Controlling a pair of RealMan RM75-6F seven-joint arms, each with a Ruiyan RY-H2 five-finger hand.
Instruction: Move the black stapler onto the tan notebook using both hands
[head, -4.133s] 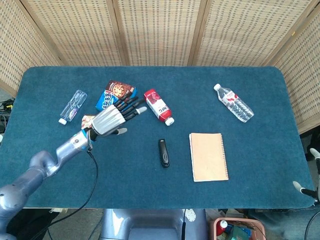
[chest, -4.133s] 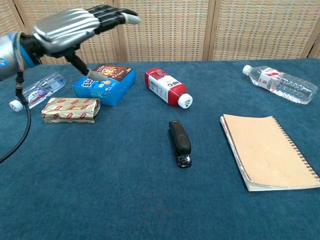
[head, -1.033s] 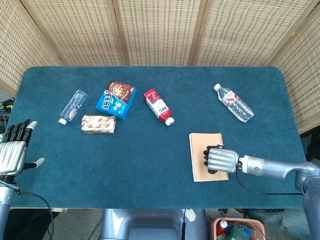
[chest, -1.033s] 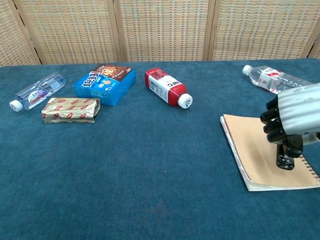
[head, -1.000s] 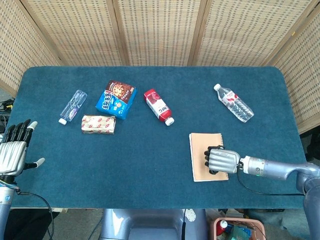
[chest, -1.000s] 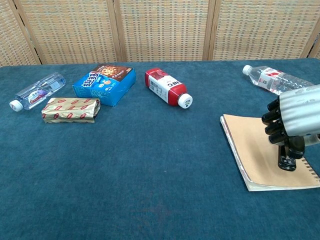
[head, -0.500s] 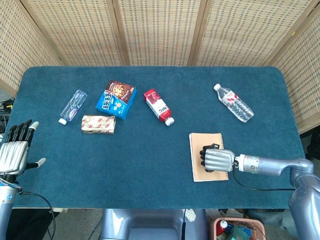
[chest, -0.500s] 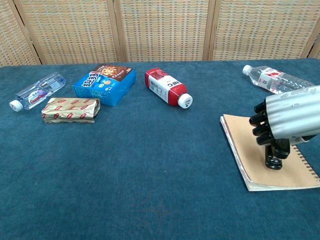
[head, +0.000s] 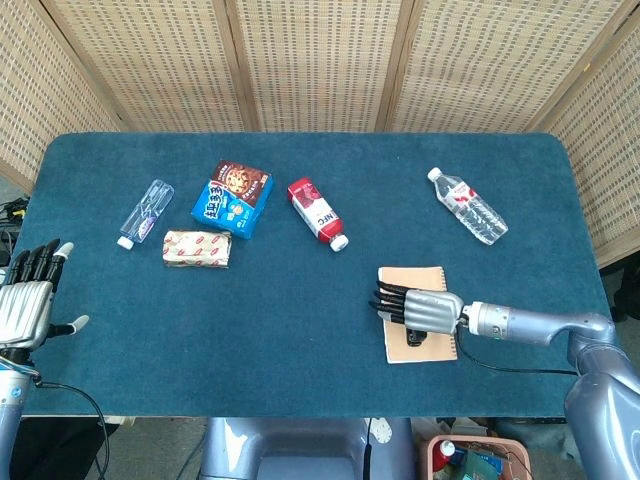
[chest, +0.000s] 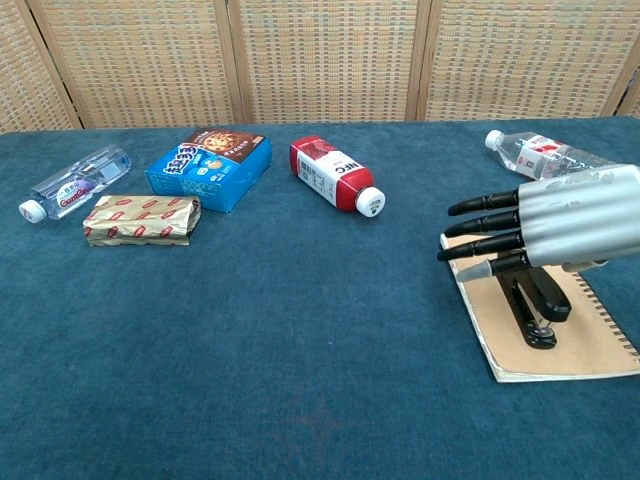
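Observation:
The black stapler (chest: 532, 310) lies flat on the tan notebook (chest: 590, 340); in the head view only a small dark part of the stapler (head: 414, 337) shows below my right hand on the notebook (head: 398, 276). My right hand (chest: 560, 230) hovers just above the stapler with its fingers stretched out to the left and nothing in them; the head view shows the same right hand (head: 422, 308) over the notebook. My left hand (head: 28, 303) is far off at the table's left edge, fingers spread and empty.
A red carton (head: 318, 213) lies near the table's middle, with a blue snack box (head: 233, 198), a gold-wrapped pack (head: 197, 249) and a small bottle (head: 146, 212) to its left. A clear water bottle (head: 468, 206) lies at the back right.
My right hand has uncurled its fingers and let go of the stapler, which now rests on the notebook. The left hand has moved away to the left edge.

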